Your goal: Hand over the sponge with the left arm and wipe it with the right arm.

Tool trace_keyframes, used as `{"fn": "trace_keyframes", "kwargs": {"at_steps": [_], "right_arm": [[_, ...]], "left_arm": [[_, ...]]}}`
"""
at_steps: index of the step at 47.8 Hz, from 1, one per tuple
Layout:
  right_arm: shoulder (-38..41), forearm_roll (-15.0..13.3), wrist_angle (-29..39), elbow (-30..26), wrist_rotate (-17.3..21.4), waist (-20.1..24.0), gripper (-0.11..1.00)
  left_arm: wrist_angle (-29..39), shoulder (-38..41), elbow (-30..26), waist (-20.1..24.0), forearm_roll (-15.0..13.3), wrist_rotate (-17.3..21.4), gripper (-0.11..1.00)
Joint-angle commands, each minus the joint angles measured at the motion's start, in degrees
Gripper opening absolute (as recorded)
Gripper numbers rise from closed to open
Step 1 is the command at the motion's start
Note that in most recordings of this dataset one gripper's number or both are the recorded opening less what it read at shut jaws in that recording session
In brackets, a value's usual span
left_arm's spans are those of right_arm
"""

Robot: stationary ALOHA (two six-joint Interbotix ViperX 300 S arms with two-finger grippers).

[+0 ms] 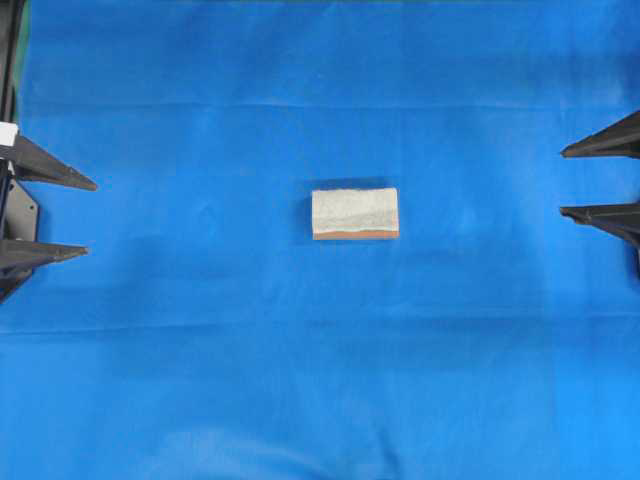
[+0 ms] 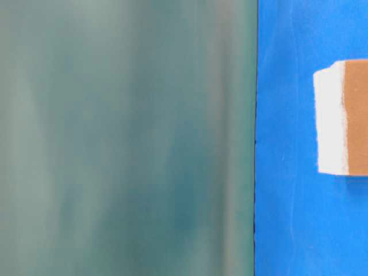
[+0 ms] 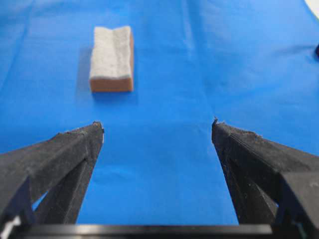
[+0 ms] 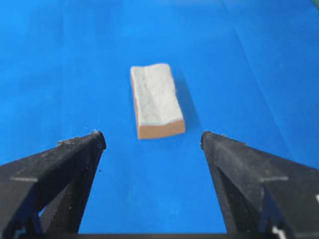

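Grey-white sponge (image 1: 355,213) lying mid-cloth (image 1: 200,380), far from every edge, untouched. My left gripper (image 1: 88,217) and right gripper (image 1: 563,181) both spread wide, holding nothing. Judging sponge light, soft, squashy; I am planning gentle pinch across long sides.

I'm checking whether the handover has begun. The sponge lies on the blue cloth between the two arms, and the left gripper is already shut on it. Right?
Not quite. The sponge does lie on the blue cloth between the arms, but the left gripper is open and well clear of it, as the overhead view shows.
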Motion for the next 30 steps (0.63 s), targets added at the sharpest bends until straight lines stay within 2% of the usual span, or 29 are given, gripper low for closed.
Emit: {"fn": "trace_keyframes", "kwargs": {"at_steps": [1,30], "right_arm": [[1.1,0.2,-0.8,-0.6,0.0,0.1,0.74],[1.1,0.4,-1.1,-0.6,0.0,0.1,0.74]], "left_arm": [[-0.3,0.4,-0.6,-0.4,0.0,0.1,0.87],[-0.6,0.4,-0.5,-0.4,0.1,0.0,0.86]]}}
